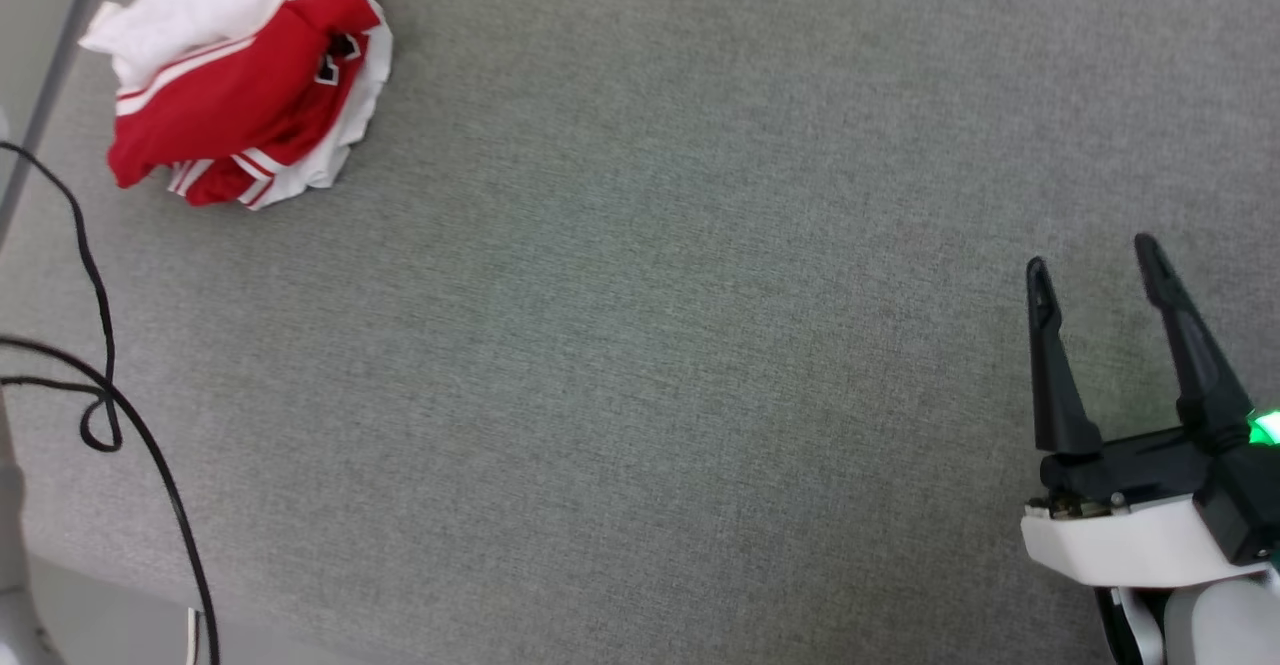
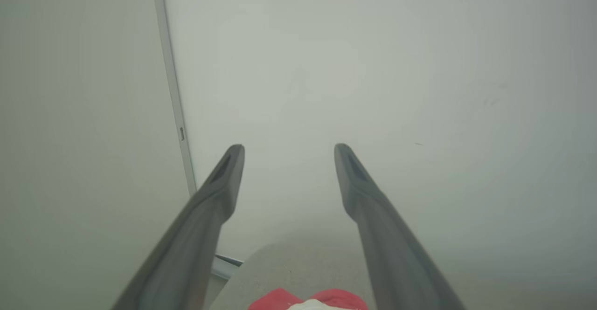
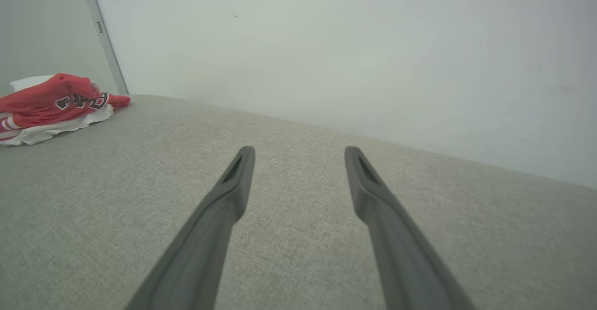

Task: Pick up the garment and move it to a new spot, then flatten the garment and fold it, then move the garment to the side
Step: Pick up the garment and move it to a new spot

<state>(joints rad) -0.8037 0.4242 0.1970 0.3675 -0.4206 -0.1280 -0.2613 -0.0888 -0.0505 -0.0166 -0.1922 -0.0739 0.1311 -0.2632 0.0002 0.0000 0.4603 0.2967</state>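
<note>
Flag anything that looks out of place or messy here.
The garment lies crumpled in a heap at the far left corner of the grey surface, not flat. A black cable trails loosely over its left side.

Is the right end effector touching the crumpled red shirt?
Apart. In the head view the right end effector sits at the lower right and the red shirt at the upper left, with a wide stretch of grey surface between them.

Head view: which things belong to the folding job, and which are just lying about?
Job: garment, crumpled on the table, far left; right gripper, fingers apart, empty; left gripper, likewise.
Lying about: black cable, looping at the view's left edge.
</note>
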